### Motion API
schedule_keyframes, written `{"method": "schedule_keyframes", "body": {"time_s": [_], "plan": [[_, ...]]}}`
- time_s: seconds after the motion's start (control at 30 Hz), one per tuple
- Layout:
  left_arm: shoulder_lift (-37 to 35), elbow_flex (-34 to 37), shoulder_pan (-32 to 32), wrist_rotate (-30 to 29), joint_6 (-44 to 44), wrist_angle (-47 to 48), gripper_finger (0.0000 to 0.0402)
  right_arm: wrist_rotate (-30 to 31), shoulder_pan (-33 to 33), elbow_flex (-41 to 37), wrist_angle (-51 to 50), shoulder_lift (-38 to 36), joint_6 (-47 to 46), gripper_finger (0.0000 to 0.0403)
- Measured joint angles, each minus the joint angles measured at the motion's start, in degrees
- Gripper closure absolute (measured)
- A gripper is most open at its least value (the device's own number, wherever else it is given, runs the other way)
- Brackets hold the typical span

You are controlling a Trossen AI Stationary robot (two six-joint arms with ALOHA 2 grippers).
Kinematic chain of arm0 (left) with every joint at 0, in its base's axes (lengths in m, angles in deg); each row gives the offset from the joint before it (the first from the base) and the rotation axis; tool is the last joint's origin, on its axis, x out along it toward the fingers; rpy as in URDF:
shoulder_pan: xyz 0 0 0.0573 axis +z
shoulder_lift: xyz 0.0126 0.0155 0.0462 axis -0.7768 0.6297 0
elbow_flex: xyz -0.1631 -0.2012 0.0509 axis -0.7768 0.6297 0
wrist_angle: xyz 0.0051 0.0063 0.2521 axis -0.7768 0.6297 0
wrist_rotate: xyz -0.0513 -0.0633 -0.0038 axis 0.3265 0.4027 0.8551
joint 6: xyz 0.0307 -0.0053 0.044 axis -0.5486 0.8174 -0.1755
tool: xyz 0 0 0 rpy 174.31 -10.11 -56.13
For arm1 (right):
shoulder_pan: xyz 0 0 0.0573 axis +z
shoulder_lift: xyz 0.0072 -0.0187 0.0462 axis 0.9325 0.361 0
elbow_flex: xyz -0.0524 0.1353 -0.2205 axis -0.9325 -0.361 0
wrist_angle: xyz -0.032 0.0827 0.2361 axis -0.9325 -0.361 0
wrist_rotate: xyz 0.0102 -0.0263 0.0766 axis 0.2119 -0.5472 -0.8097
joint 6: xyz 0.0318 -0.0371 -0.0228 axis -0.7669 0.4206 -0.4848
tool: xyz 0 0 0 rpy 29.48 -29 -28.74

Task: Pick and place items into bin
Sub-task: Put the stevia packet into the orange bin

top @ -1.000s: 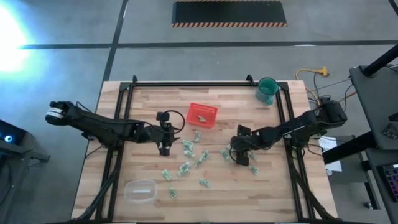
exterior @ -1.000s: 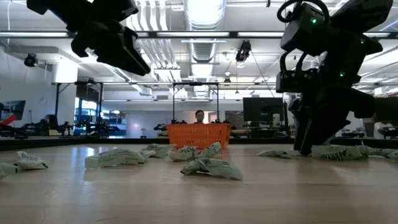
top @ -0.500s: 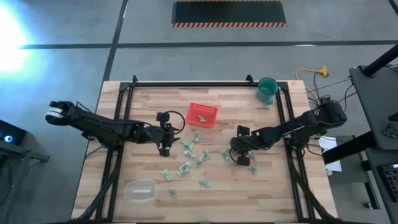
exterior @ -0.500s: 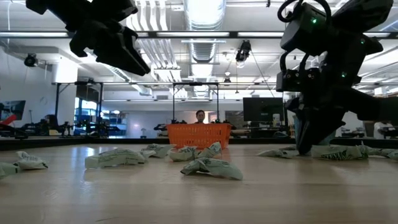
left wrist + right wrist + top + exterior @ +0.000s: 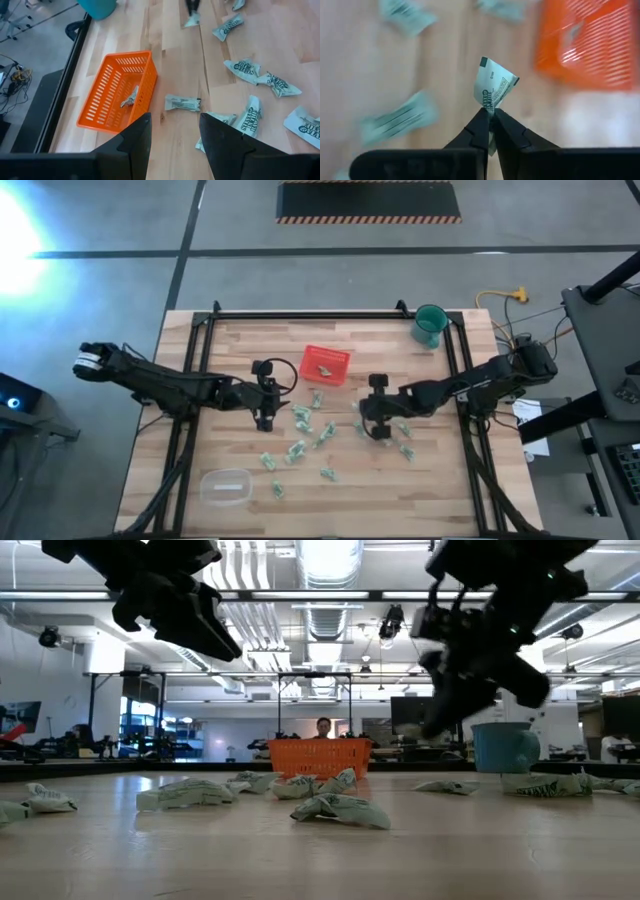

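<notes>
Several pale-green crumpled items (image 5: 298,448) lie scattered on the wooden table, in front of the red bin (image 5: 325,364). One small piece (image 5: 129,97) lies inside the bin (image 5: 117,92). My right gripper (image 5: 489,111) is shut on one item (image 5: 493,86) and hangs above the table, right of the bin (image 5: 585,45). In the high view it (image 5: 372,420) sits near the table's middle. My left gripper (image 5: 175,142) stands open in the air left of the items, holding nothing. My right gripper pinches the wrapper by its lower corner (image 5: 489,103) between its two fingertips. The rest of the piece sticks out past the tips. The fingers slant downward from the table's right side. The wrapper is lifted clear of the table.
A teal cup (image 5: 429,326) stands at the far right corner. A clear plastic container (image 5: 226,485) sits near the front left. Black rails (image 5: 203,370) run along the table's sides. More wrappers (image 5: 340,808) lie across the middle.
My right gripper has risen off the table and gone toward the table's left edge, closer to the bin, rolling as it went. The wrapper in it is now clear of the table. The left arm has kept still.
</notes>
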Motion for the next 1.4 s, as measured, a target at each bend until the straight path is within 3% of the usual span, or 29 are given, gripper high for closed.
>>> {"method": "schedule_keyframes", "body": {"time_s": [0.1, 0.23, 0.57, 1.0, 1.4], "plan": [[0.0, 0.0, 0.0, 0.0, 0.0, 0.0, 0.0252, 5.8, -1.2, 2.7, 1.1, 0.0, 4.2, 0.039], [0.0, 0.0, 0.0, 0.0, 0.3, 0.0, 0.0252, 7.1, -5.2, 5.2, 7.7, 0.0, 10.4, 0.039], [0.0, 0.1, 0.0, 0.0, 1.5, 0.0, 0.0252, -8.7, -19.2, 10.2, 12.8, 4.4, 13.6, 0.039], [0.1, 0.3, 0.0, 0.0, 2.6, 0.0, 0.0252, -11.2, -23.6, 18.5, 13.6, 17.5, 14.0, 0.0386], [2.7, 0.3, 0.0, 0.0, 3.0, 0.0, 0.0252, -11.9, -23.6, 17.8, 12.1, 15.2, 14.1, 0.0263]]}}
